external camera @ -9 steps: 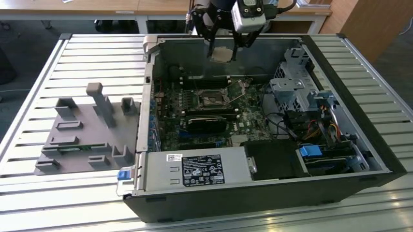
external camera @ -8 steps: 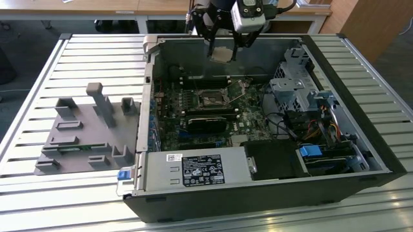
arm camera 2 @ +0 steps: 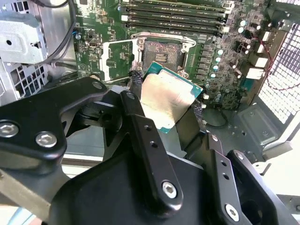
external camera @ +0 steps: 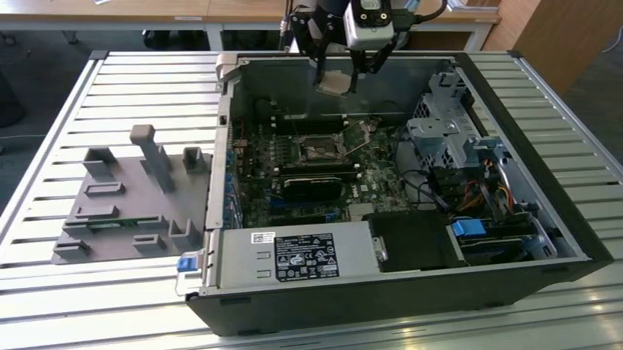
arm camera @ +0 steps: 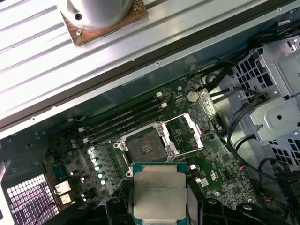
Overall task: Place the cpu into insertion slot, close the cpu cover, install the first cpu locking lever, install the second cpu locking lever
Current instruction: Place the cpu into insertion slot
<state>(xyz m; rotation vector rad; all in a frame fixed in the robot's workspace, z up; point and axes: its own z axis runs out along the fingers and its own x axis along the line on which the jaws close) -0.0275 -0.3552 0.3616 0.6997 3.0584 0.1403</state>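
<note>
My gripper (external camera: 341, 73) hangs over the far wall of the open computer case, shut on the cpu (external camera: 333, 82), a flat square chip with a silvery top. Both wrist views show the cpu (arm camera 2: 166, 101) (arm camera: 159, 190) pinched by its edges between the black fingers (arm camera 2: 136, 110), well above the motherboard. The insertion slot (external camera: 316, 149) (arm camera 2: 161, 56) (arm camera: 145, 147) lies bare, its dark centre exposed. The cpu cover (arm camera: 187, 133) (arm camera 2: 117, 58) is swung open beside the slot, with green board showing through its window.
The case holds a labelled power supply (external camera: 292, 255) at the near side, a metal drive cage (external camera: 438, 135) with cables at the exterior view's right, and a black module (external camera: 311, 186) near the slot. A grey fixture plate (external camera: 127, 189) lies on the slatted table at the left.
</note>
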